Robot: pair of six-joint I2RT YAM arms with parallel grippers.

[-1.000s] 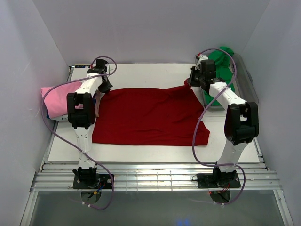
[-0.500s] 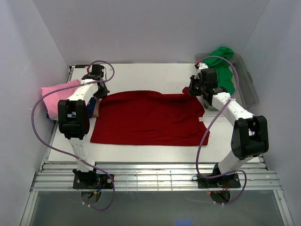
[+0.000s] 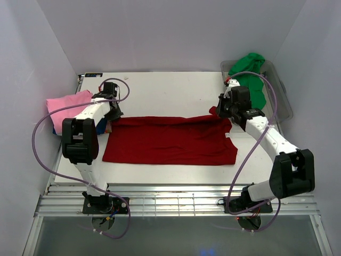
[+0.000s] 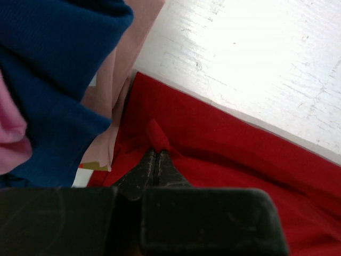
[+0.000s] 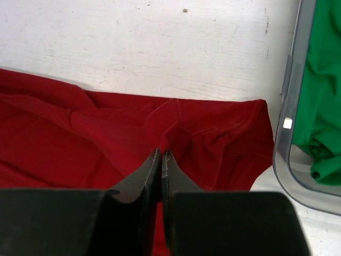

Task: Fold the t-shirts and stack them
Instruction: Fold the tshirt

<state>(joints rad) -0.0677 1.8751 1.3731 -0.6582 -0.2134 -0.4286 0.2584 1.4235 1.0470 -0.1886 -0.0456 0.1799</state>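
A red t-shirt [image 3: 170,143] lies across the middle of the white table [image 3: 165,88], its far edge doubled over toward the front. My left gripper [image 3: 113,114] is shut on the shirt's far left corner; in the left wrist view a nub of red cloth [image 4: 157,134] sticks out past the tips of the left gripper [image 4: 156,153]. My right gripper [image 3: 221,113] is shut on the far right corner, and in the right wrist view the right gripper [image 5: 161,152] pinches a ridge of the red t-shirt [image 5: 106,133]. Pink [image 3: 66,105], blue [image 4: 53,80] and peach [image 4: 114,80] t-shirts are piled at the left.
A clear plastic tub [image 3: 283,104] at the back right holds a green t-shirt [image 3: 250,74]; the tub's rim [image 5: 290,80] lies just right of the red cloth. White walls enclose the table on three sides. Purple cables loop off both arms.
Both grippers moved toward the near side, dragging the red shirt's far edge with them. The shirt went from a broad spread to a narrower doubled band.
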